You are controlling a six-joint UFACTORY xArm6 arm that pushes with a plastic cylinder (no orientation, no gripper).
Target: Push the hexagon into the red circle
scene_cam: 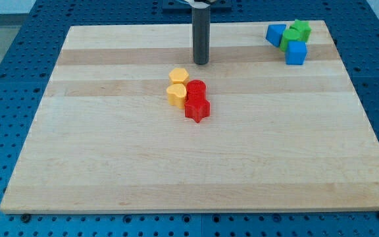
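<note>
A yellow hexagon (179, 76) lies near the board's middle, touching the upper left of a red circle (196, 89). A second yellow block (176, 95) of rounded shape sits just below the hexagon, against the red circle's left side. A red star (197, 108) lies just below the red circle. My tip (201, 63) rests on the board a little above and to the right of the hexagon, apart from all the blocks.
A cluster in the view's top right corner holds a blue triangle-like block (276, 34), a green star (301, 29), a green block (289, 38) and a blue cube (296, 53). The wooden board (110, 164) sits on a blue perforated table.
</note>
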